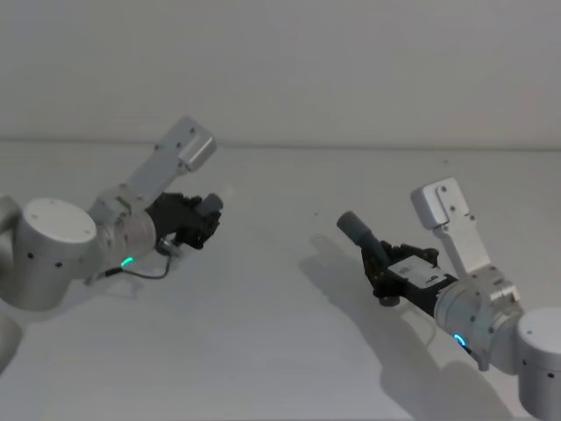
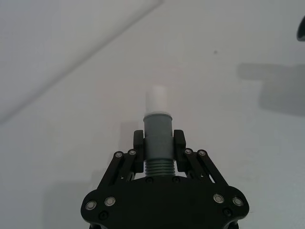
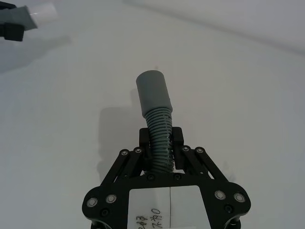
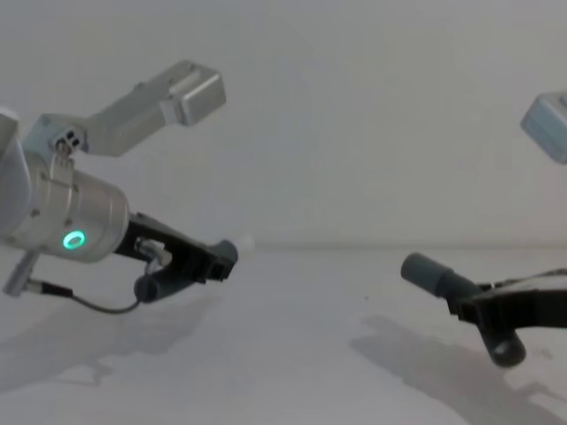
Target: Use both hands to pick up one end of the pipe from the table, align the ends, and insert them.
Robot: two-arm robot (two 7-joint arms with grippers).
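Both pipe pieces are held above the table (image 1: 280,333), apart from each other. My left gripper (image 2: 158,143) is shut on a grey pipe piece (image 2: 157,140) whose narrow end has a pale whitish tip (image 2: 157,101); the same gripper (image 1: 200,221) shows at left in the head view. My right gripper (image 3: 161,143) is shut on the ribbed part of the other pipe piece (image 3: 159,138), its wider dark grey socket collar (image 3: 152,93) sticking out ahead. In the head view that collar (image 1: 354,228) points toward the left gripper. A wide gap separates the two ends.
The white-grey table meets a pale wall (image 1: 280,70) behind. A thin black cable (image 1: 145,274) loops under the left arm. Shadows of both arms lie on the table.
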